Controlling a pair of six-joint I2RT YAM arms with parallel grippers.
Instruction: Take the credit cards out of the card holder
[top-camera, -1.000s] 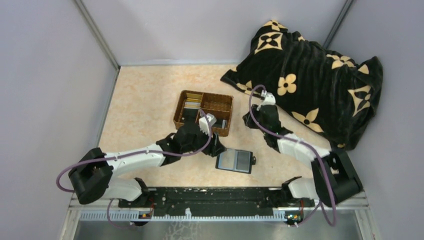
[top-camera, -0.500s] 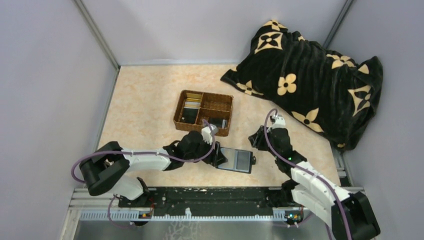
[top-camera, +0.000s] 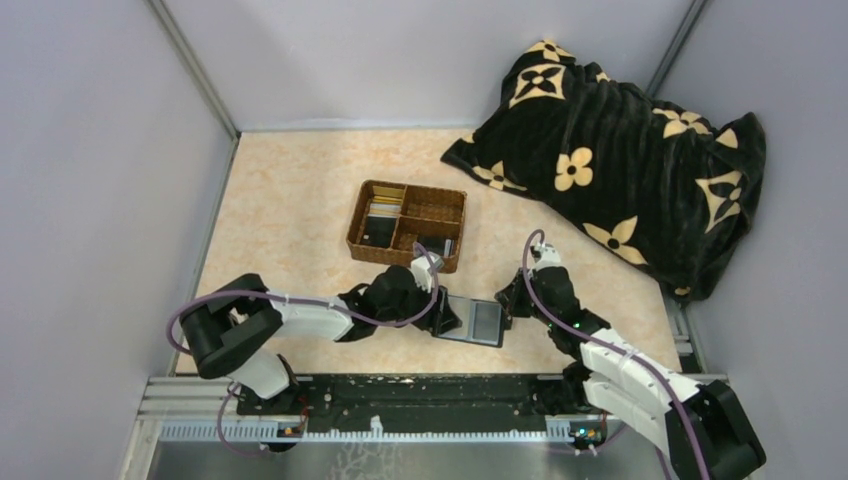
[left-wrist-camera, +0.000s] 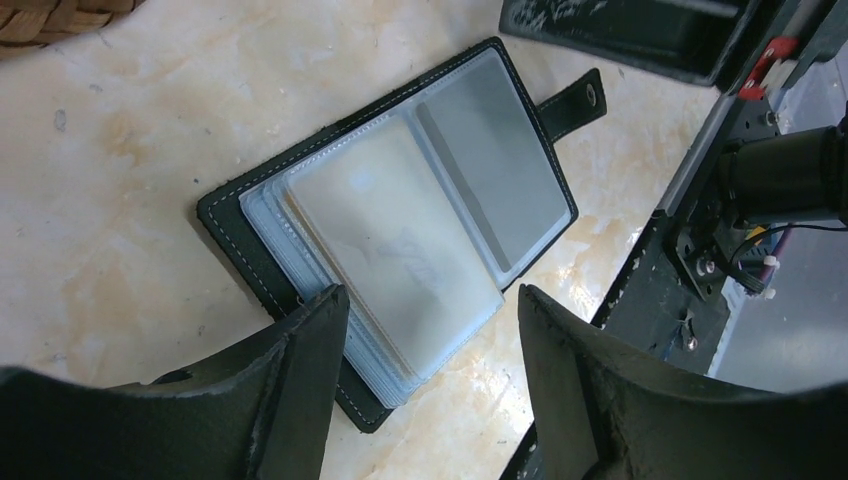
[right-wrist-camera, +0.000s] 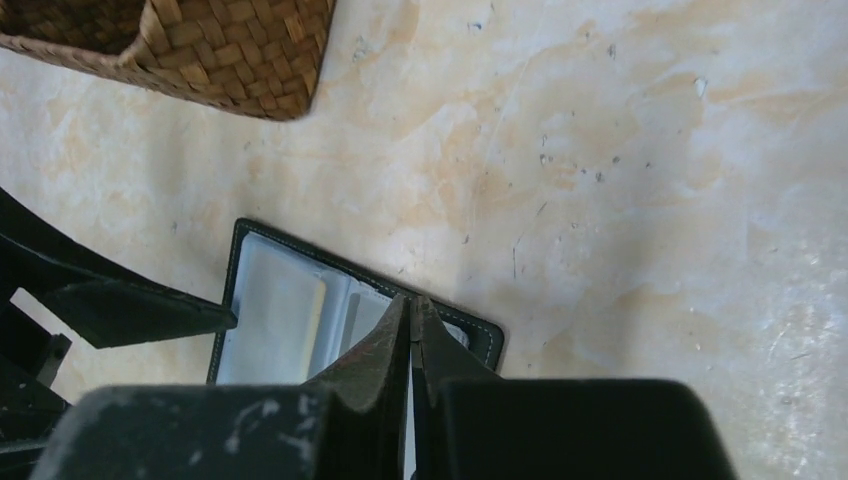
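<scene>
While the card holder (left-wrist-camera: 480, 150) lies open on the surface (right-wrist-camera: 620, 150), just in front of the wicker tray (top-camera: 405, 225), the left hand (left-wrist-camera: 430, 310) stands released, straddling the near end of the frosted sleeves (left-wrist-camera: 330, 200). The right hand (right-wrist-camera: 412, 305) is clenched tip to tip over the opposite edge, with nothing visible between. A pale credit card (left-wrist-camera: 395, 250) seems to sit in the top sleeve. Pinching the whole sleeve stack would likely drag the light holder instead of freeing a card, since nothing clearly pins it.

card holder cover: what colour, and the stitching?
Black card holder, pale stitching round its edge. Shows best in the left wrist view.
</scene>
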